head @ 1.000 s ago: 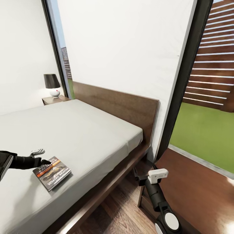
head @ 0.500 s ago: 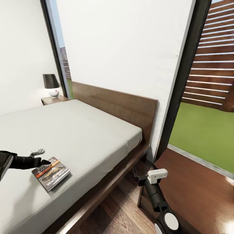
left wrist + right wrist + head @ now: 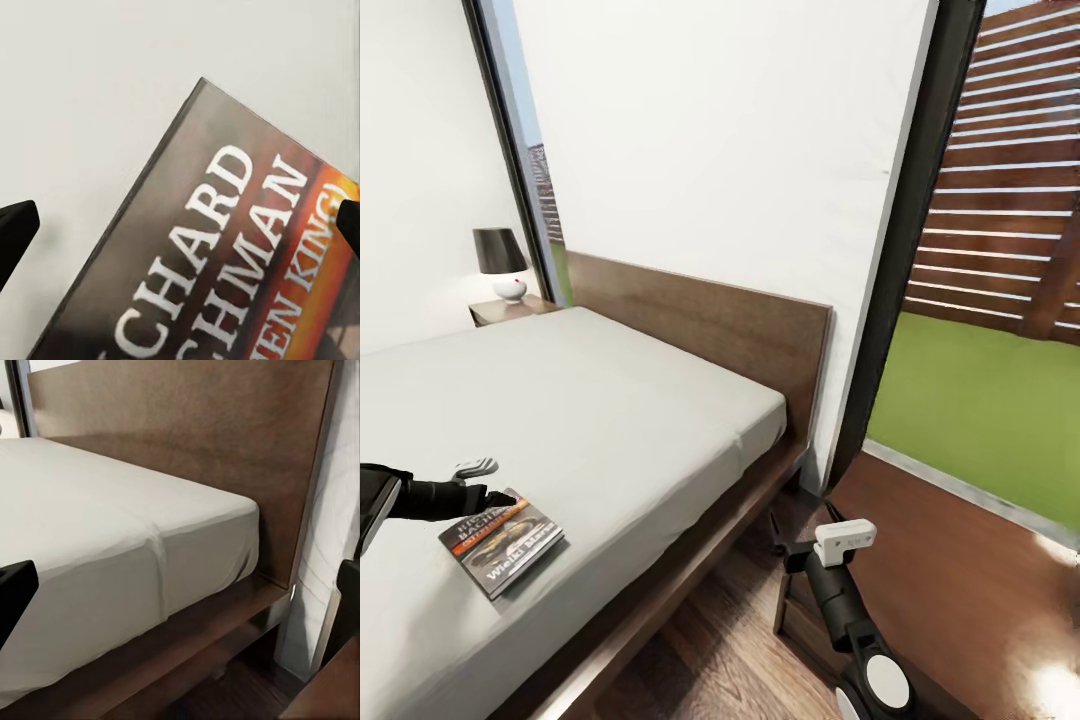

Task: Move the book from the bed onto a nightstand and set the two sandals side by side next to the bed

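The book (image 3: 500,541) lies flat on the grey mattress of the bed (image 3: 610,420), near its front edge, dark cover with an orange band up. My left gripper (image 3: 488,482) hovers at the book's far corner, open. In the left wrist view the book's cover (image 3: 225,255) sits between the spread black fingertips (image 3: 15,232), which do not grip it. My right gripper (image 3: 785,545) hangs open low beside the bed frame, facing the mattress corner (image 3: 217,532). One nightstand (image 3: 510,310) stands at the far side of the headboard; another nightstand (image 3: 960,590) is close at the right. The sandals are out of view.
A black-shaded lamp (image 3: 500,262) stands on the far nightstand. The dark headboard (image 3: 720,330) backs onto a white wall between tall windows (image 3: 1000,300) showing grass and a slatted fence. Wood-plank floor (image 3: 710,660) runs between the bed frame and the near nightstand.
The whole picture has slid left, so the camera has turned right. The book still lies under my left gripper. Both grippers stay open.
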